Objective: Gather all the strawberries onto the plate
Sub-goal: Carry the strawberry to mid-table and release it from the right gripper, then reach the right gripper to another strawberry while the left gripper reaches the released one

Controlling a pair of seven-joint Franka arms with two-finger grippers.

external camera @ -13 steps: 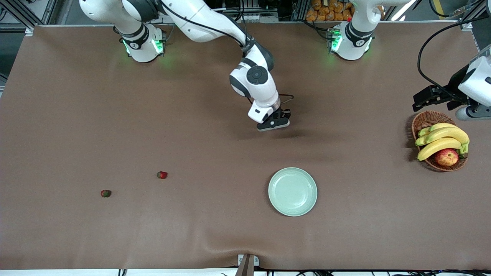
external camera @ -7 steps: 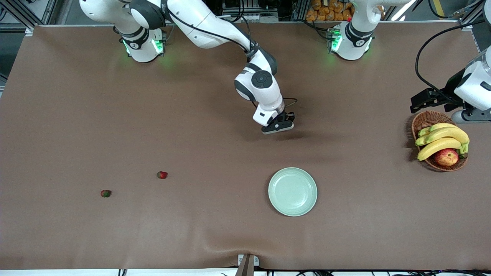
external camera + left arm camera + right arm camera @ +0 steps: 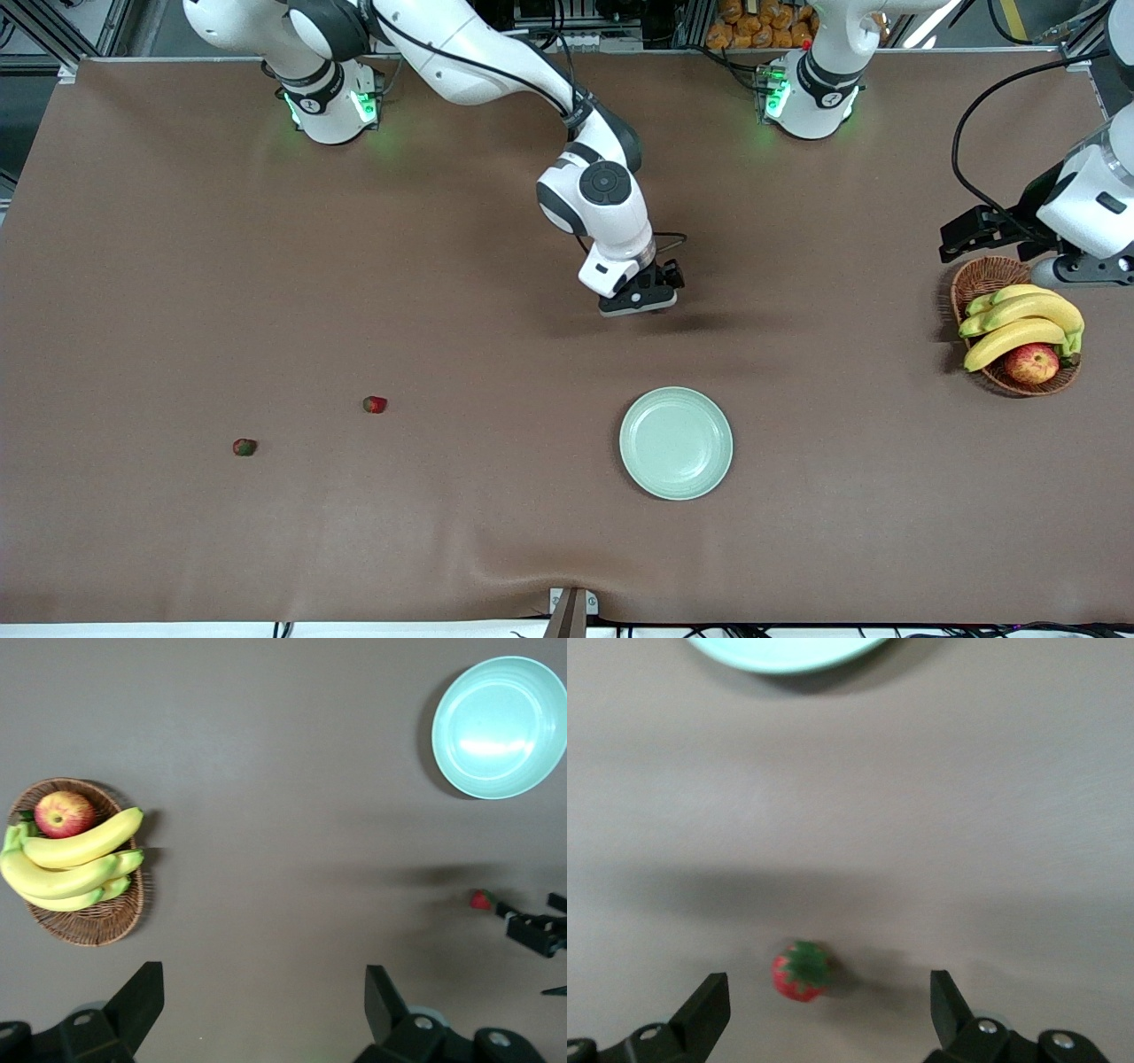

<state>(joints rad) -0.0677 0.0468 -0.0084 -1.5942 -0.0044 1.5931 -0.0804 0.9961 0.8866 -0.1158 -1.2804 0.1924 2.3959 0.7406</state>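
Surface: brown cloth (image 3: pixel 177 221) covers the whole table, so the small red berries are easy for you to find.
Plate: the plate (image 3: pixel 676 443) lies near the front camera, about midway between the two ends, and it holds no berry yet.
Right gripper: the right gripper (image 3: pixel 640 299) hangs over bare cloth, short of the plate, with its fingers (image 3: pixel 704 1010) spread wide and nothing between them.
Dropped berry: one strawberry (image 3: pixel 800 972) lies on the cloth under that gripper, apart from the plate; I judge it was let go too early, so you must pick it again.
Other berries: the second strawberry (image 3: pixel 375 405) and the third strawberry (image 3: pixel 244 447) lie toward the right arm's end, well apart from the plate.
Left gripper: the left gripper (image 3: pixel 261 1010) waits above the wicker basket (image 3: pixel 983 282) of bananas (image 3: pixel 1019 323) and an apple (image 3: pixel 1032 362), fingers released, out of the way.
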